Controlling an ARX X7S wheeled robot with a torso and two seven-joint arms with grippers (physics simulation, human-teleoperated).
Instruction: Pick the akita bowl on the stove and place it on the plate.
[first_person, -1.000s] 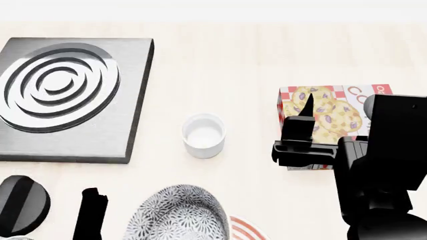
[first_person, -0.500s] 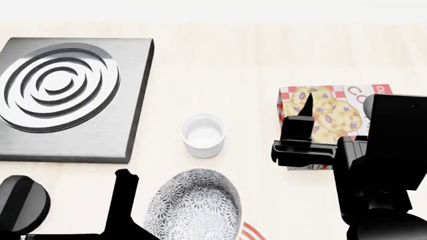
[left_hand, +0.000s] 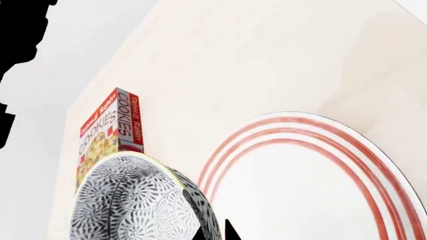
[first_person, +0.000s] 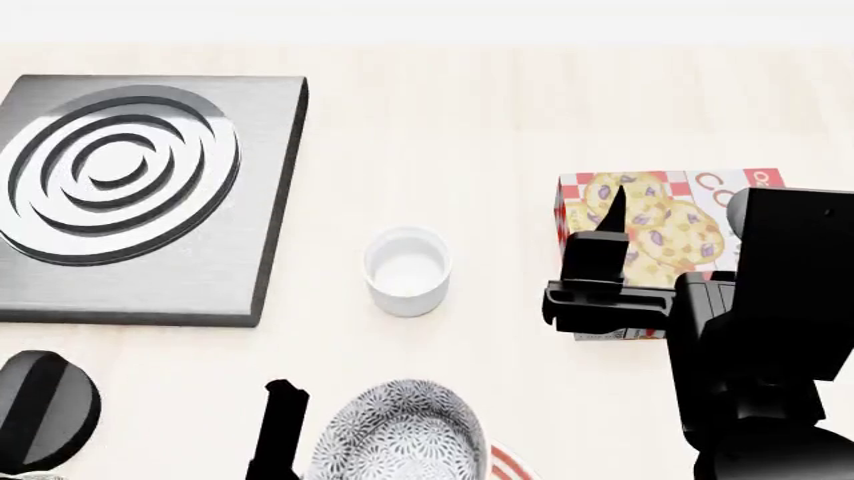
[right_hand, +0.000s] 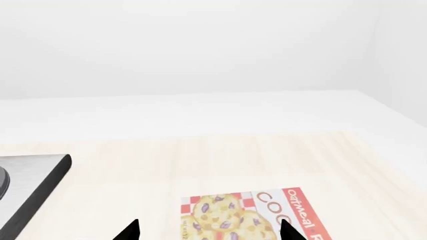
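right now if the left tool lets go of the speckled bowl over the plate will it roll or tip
Probably neither, if it lands level. The deep round black-and-white speckled bowl looks stiff, so it should not flex. It hangs tilted beside the red-ringed white plate, so dropped as it is it could rock or roll along its curved wall. The plate's glossy-looking face may let it slide.

Head view: I look steeply down on the table (first_person: 441, 130). Left wrist: close, beside the plate (left_hand: 313, 195). Right wrist: low, level. All three share the cookie box (first_person: 654, 230).
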